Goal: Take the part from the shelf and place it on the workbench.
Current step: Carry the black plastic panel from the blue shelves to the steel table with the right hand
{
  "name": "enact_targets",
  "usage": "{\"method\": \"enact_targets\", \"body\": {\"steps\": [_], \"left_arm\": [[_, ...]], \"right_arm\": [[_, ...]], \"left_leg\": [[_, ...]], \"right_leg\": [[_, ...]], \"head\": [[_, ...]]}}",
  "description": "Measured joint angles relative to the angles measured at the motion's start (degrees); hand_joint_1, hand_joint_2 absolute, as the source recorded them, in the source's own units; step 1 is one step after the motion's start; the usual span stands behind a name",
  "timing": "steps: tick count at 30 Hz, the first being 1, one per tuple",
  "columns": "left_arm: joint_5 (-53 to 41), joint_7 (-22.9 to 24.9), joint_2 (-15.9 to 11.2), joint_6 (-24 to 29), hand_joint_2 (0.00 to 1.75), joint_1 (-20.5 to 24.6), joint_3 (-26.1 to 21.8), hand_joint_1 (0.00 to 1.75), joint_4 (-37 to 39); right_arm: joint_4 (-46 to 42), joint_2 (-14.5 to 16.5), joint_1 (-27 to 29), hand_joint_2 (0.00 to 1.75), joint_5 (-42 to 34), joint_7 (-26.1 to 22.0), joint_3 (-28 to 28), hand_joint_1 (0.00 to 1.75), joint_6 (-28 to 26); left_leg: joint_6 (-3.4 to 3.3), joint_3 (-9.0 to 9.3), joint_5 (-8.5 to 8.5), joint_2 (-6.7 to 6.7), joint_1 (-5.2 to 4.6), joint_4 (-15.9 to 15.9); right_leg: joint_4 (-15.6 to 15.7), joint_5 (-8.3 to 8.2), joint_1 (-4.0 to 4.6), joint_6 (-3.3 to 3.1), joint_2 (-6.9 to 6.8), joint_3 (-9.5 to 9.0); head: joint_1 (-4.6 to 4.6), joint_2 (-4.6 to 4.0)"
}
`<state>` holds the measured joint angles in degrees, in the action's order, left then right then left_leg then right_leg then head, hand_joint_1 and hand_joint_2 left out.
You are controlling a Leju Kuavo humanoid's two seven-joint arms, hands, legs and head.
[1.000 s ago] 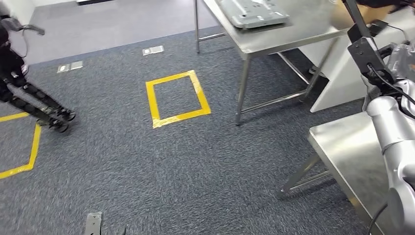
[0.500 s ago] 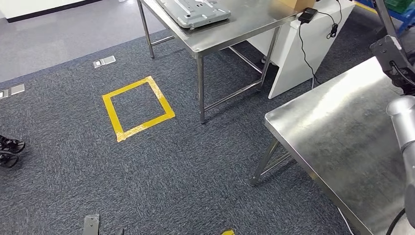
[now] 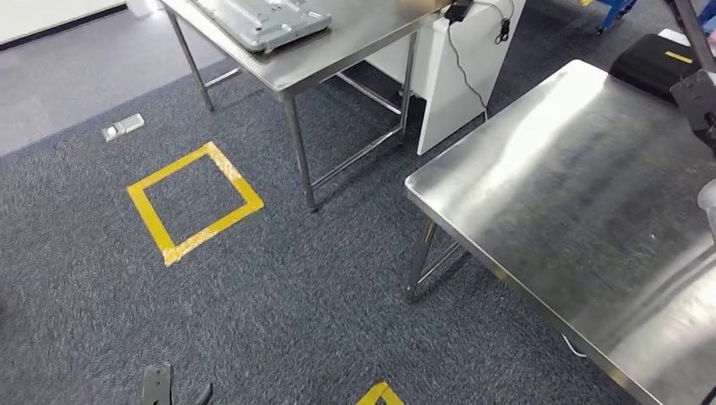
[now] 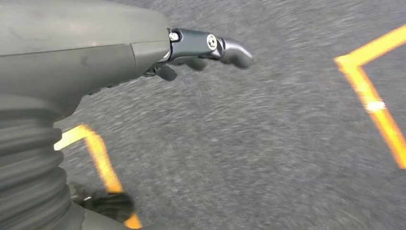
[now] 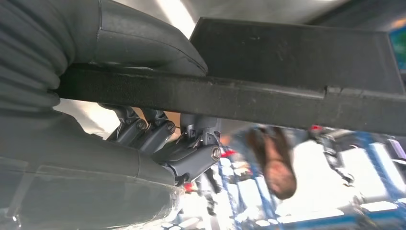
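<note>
Compared with the picture from a moment earlier, the whole scene had shifted, so the robot itself had turned: the worktop point(image 3: 574, 194) now lay much nearer in front. The right robot hand point(image 5: 158, 129) gripped the part point(image 5: 268, 81), a dark flat piece, above this worktop. The left robot hand point(image 4: 206, 50) hung over the carpet point(image 4: 268, 143), fingers curled, holding nothing. Placing seemed to be close.

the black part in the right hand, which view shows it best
The right wrist view: the black part runs across the picture as a long flat bar, with the right hand gripping it, thumb on one face and fingers on the other. The head view catches just a dark piece of it at the edge, above the steel workbench.
</note>
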<state>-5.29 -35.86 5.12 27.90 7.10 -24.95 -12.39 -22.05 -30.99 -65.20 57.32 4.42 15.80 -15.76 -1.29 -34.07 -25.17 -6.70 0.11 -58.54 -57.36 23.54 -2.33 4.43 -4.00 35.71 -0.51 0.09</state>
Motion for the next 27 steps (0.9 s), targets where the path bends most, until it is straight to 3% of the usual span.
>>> {"method": "enact_targets", "body": {"steps": [2,4,6,8,9,10,11,13,15,16,17,19,21,23,24,25,27], "left_arm": [[0.10,-1.34,0.16,0.36,1.75,0.14,-0.26,0.00,-0.01],[0.39,-2.23,0.27,0.28,1.75,0.17,-0.56,0.00,-0.02],[0.55,-3.03,0.38,0.22,1.75,0.06,-0.88,0.00,-0.02],[0.54,-3.48,0.41,0.23,1.75,-0.01,-1.07,0.00,-0.02],[0.53,-3.54,0.43,0.26,1.75,-0.01,-1.13,0.00,-0.02],[0.52,-3.56,0.44,0.27,1.75,-0.01,-1.19,0.00,-0.02],[0.51,-3.57,0.45,0.26,1.75,0.00,-1.22,0.00,-0.02],[0.50,-3.59,0.31,0.27,1.75,-0.02,-1.28,0.00,-0.03],[0.51,-3.62,0.08,0.36,1.75,0.00,-1.37,0.00,-0.04],[0.54,-3.63,0.05,0.50,1.75,0.06,-1.43,0.00,-0.05],[0.56,-3.64,0.08,0.67,1.75,0.20,-1.51,0.00,-0.06],[0.59,-3.64,0.28,1.02,1.75,0.43,-1.67,0.00,-0.09],[0.58,-3.63,0.43,1.05,1.75,0.39,-1.76,0.00,-0.10],[0.60,-3.63,0.55,0.83,1.75,0.25,-1.81,0.00,-0.09],[0.60,-3.61,0.64,0.61,1.75,0.21,-1.82,0.00,-0.09],[0.60,-3.56,0.73,0.42,1.75,0.20,-1.83,0.00,-0.09],[0.60,-3.44,0.83,-0.11,1.75,0.18,-1.84,0.00,-0.09]], "right_arm": [[0.22,-0.51,0.32,1.75,0.57,0.49,0.00,1.75,0.60],[0.39,-0.97,0.30,1.75,1.07,0.84,0.00,1.75,1.35],[0.46,-1.05,0.22,1.75,1.31,0.98,0.00,1.75,2.00],[0.64,-0.97,0.41,1.75,1.42,1.00,0.00,1.75,2.36],[0.75,-0.96,0.52,1.75,1.44,1.02,0.00,1.75,2.44],[0.84,-0.97,0.60,1.75,1.46,1.05,0.00,1.75,2.47],[0.89,-1.00,0.65,1.75,1.46,1.09,0.00,1.75,2.47],[1.00,-1.01,0.78,1.75,1.47,1.21,0.00,1.75,2.47],[1.18,-0.96,1.09,1.75,1.47,1.32,0.00,1.75,2.48],[1.25,-1.04,1.25,1.75,1.51,1.37,0.00,1.75,2.49],[1.28,-1.25,1.43,1.75,1.60,1.42,0.00,1.75,2.49],[1.29,-1.72,1.36,1.75,2.06,1.47,0.01,1.75,2.37],[1.31,-1.82,0.91,1.75,2.60,1.52,0.02,1.75,2.20],[1.41,-1.66,0.84,1.75,2.97,1.55,0.03,1.75,2.14],[1.49,-1.58,0.95,1.75,3.13,1.56,0.04,1.75,2.14],[1.58,-1.51,1.04,1.75,3.28,1.57,0.04,1.75,2.14],[1.67,-1.40,0.99,1.75,3.56,1.58,0.04,1.75,2.15]], "left_leg": [[0.37,0.12,-0.43,-0.65,0.41,-0.36],[0.75,-0.83,-2.47,1.74,1.01,-3.08],[0.80,-3.86,-6.23,5.16,1.14,-10.10],[0.36,-7.39,-8.48,6.27,0.87,-16.82],[-0.10,-8.12,-8.09,6.45,0.66,-17.60],[-0.76,-7.79,-6.65,6.68,0.38,-16.14],[-1.66,-6.40,-4.44,7.38,-0.01,-12.66],[-3.83,-2.92,-0.77,10.22,-0.82,-4.92],[-5.14,-1.20,0.37,11.73,-1.40,-1.49],[-5.31,-0.98,0.48,11.18,-1.58,-1.21],[-5.50,-0.53,0.93,10.64,-1.54,-0.24],[-5.43,0.61,2.27,9.63,-1.29,2.28],[-5.08,1.15,3.24,8.70,-0.97,3.90],[-4.71,0.89,3.42,7.84,-0.57,4.03],[-4.32,0.73,3.45,7.45,-0.26,3.97],[-3.84,0.52,3.46,7.17,0.08,3.84],[-2.48,-0.16,3.13,6.65,0.80,2.82]], "right_leg": [[-0.20,-0.10,-0.15,-1.10,1.70,0.24],[-0.28,-0.22,-0.16,-1.91,3.22,0.32],[-0.26,-0.36,0.05,-2.42,4.77,0.32],[-0.27,-0.45,0.56,-2.72,6.54,0.33],[-0.26,-0.50,0.84,-2.84,7.43,0.33],[-0.25,-0.58,1.11,-2.98,8.31,0.34],[-0.23,-0.66,1.31,-3.11,9.14,0.35],[-0.12,-0.87,1.43,-3.26,10.67,0.39],[0.05,-1.08,1.18,-3.09,11.84,0.46],[0.29,-1.26,1.13,-2.83,12.38,0.47],[0.51,-1.47,1.14,-2.64,12.43,0.52],[-0.24,-1.01,1.50,-2.51,9.69,1.31],[-5.22,1.52,1.48,-2.74,5.94,3.88],[-12.11,4.22,0.82,-2.31,4.91,6.98],[-13.70,4.64,0.36,-1.65,4.74,7.55],[-13.25,4.32,-0.15,-0.77,4.58,7.07],[-6.45,2.16,-1.33,1.42,3.91,2.99]], "head": [[-0.32,0.01],[-0.40,0.02],[-0.55,0.01],[-0.65,0.01],[-0.64,0.00],[-0.63,0.00],[-0.64,0.01],[-0.56,0.00],[-0.51,-0.01],[-0.54,-0.01],[-0.57,-0.01],[-0.36,0.00],[-0.02,0.00],[0.12,0.01],[0.17,0.00],[0.17,0.00],[0.21,0.00]]}}
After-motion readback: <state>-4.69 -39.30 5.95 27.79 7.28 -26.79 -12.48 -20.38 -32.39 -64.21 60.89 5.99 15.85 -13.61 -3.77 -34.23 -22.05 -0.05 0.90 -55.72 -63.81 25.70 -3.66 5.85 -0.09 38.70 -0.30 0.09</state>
